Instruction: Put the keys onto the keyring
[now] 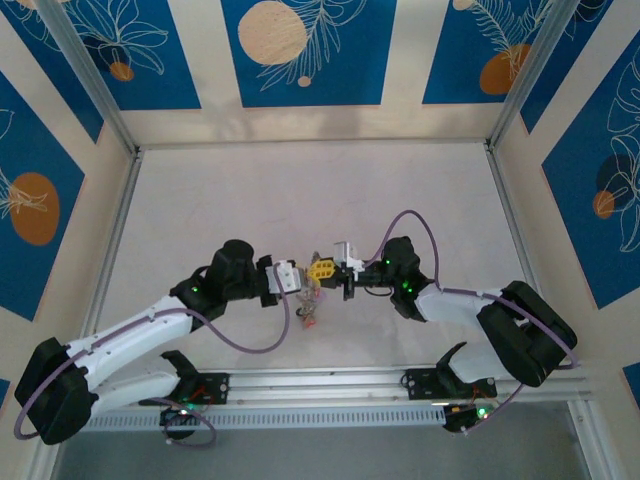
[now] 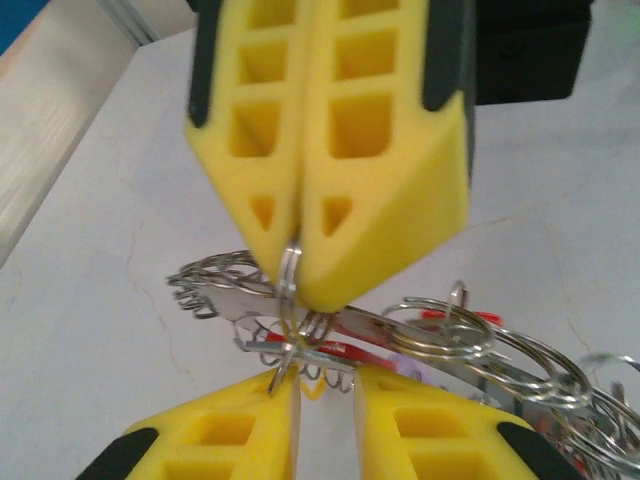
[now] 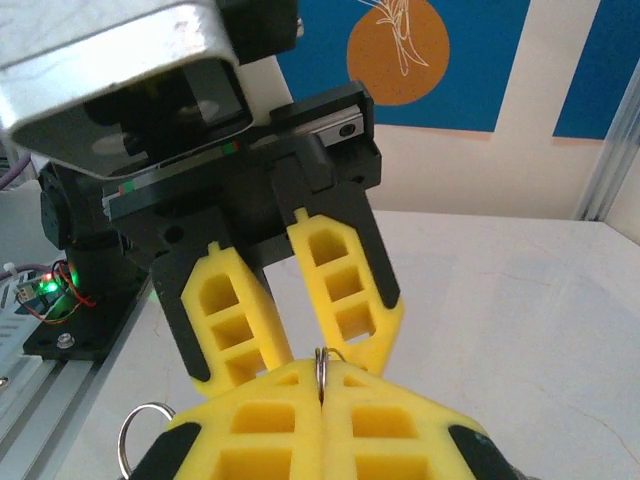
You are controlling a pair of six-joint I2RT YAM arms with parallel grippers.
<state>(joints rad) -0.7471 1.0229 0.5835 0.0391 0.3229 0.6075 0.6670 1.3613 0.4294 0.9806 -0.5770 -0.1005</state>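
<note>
Our right gripper (image 3: 321,372) is pinched tight on a small ring (image 2: 290,285), which runs down to the flat grey keyring (image 2: 400,328) right at its tips. Our left gripper (image 2: 325,378) faces it tip to tip, fingers narrowly parted, with the keyring just off them; we cannot tell if they touch. Red-tagged keys (image 1: 309,317) dangle beneath both grippers, over the desk (image 1: 300,190) near the middle of its near edge.

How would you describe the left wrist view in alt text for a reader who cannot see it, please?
The right gripper, yellow-fingered and shut, reaches in from the top and pinches a thin metal ring at the keyring, a tangle of rings with red tags over a white table. The left gripper frames the bottom edge, fingers slightly apart.
</note>
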